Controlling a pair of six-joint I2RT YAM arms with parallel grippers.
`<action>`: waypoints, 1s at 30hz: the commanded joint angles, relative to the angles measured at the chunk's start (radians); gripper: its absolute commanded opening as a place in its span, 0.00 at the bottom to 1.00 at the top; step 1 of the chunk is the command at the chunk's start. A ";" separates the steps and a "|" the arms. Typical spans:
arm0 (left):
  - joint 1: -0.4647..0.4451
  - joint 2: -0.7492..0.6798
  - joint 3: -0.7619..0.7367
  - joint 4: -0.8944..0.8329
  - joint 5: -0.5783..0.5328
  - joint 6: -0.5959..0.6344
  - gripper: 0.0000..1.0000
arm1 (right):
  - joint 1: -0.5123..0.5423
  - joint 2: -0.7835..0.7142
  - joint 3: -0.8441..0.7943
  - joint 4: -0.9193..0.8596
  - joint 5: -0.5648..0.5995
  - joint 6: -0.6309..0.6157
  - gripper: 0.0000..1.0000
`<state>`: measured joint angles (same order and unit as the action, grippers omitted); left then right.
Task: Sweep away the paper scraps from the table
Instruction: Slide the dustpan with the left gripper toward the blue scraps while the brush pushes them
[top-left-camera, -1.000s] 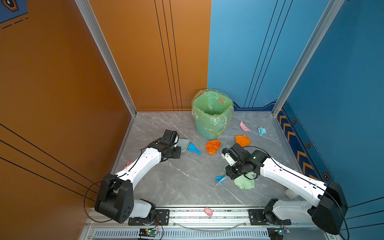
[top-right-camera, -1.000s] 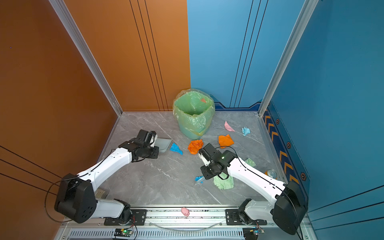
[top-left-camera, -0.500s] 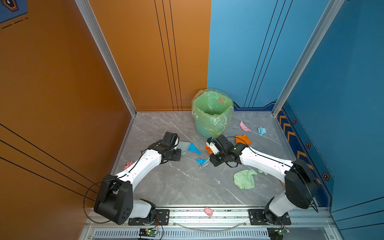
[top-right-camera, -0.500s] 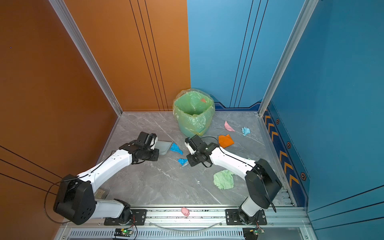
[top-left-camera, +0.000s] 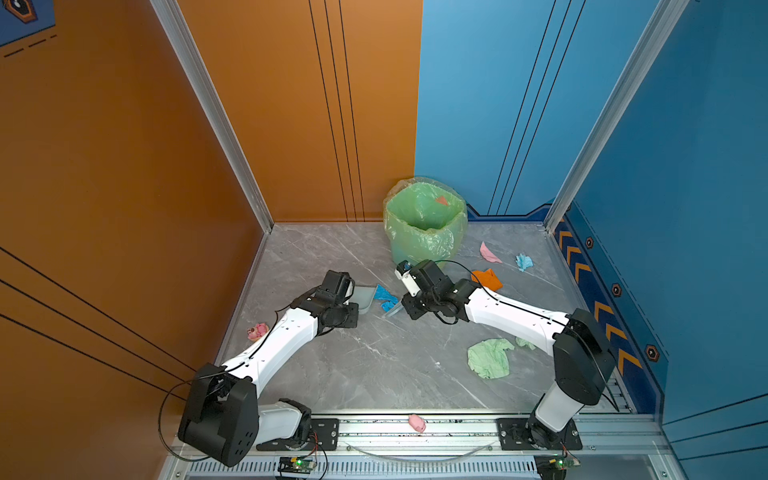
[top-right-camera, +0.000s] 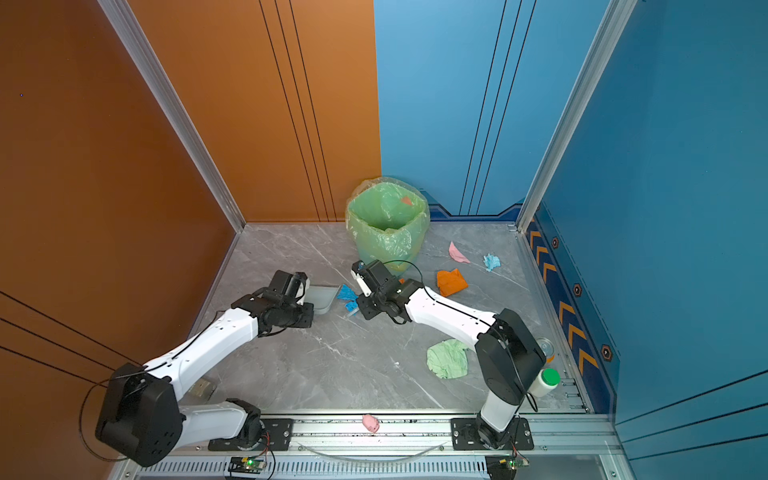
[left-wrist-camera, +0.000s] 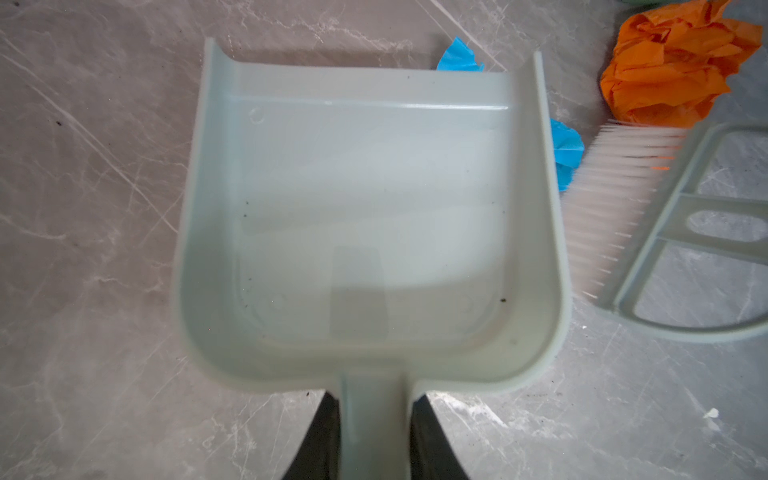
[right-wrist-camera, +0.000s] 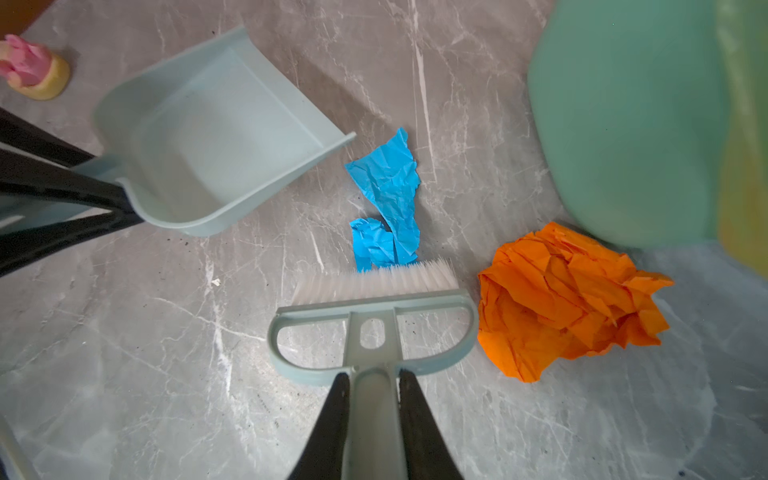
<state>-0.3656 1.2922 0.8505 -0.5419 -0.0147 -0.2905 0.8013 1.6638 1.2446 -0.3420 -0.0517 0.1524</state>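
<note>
Scraps lie scattered over the table (top-left-camera: 374, 374), none in the pan (left-wrist-camera: 353, 208) yet; we judge the step in hand to be brushing the first of them into it. The left gripper (left-wrist-camera: 374, 399) is clamped on the pan's handle, the pan held a little above the table; the right gripper (right-wrist-camera: 374, 376) is clamped on the handle of the brush (right-wrist-camera: 374, 320), whose bristles touch the small blue scrap (right-wrist-camera: 372, 245); the large blue scrap (right-wrist-camera: 390, 187) lies against it, near a corner of the pan's lip rather than squarely before the mouth.

The next move, as we see it, calls for bringing the brush round behind both blue scraps and pushing them over the lip, set down flat so that thin paper does not slide under; the orange wad (right-wrist-camera: 569, 299) just beside the brush may drag along.

We count on the table 2 blue, 2 orange (the other, the orange scrap (top-left-camera: 487, 279), lies apart), 1 pink scrap (top-left-camera: 489, 253), 1 pale blue scrap (top-left-camera: 524, 262), 1 green wad (top-left-camera: 489, 358) and 1 green bit (top-left-camera: 525, 343) half hidden by the right arm; 8 in all; 1 red scrap (top-left-camera: 441, 200) sits in the bin (top-left-camera: 424, 245); 1 pan, 1 brush, 1 bin.
</note>
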 joint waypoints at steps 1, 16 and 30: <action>0.010 0.011 -0.019 -0.015 -0.011 -0.016 0.00 | 0.000 -0.068 -0.038 0.064 0.012 -0.022 0.00; -0.029 -0.045 -0.071 -0.039 -0.006 -0.026 0.00 | -0.026 -0.029 -0.022 0.214 0.128 0.021 0.00; -0.134 -0.090 -0.127 -0.081 -0.041 -0.039 0.00 | -0.031 0.104 0.118 0.182 0.139 0.098 0.00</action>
<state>-0.4839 1.2301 0.7498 -0.5919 -0.0345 -0.3141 0.7757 1.7550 1.3300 -0.1646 0.0818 0.2150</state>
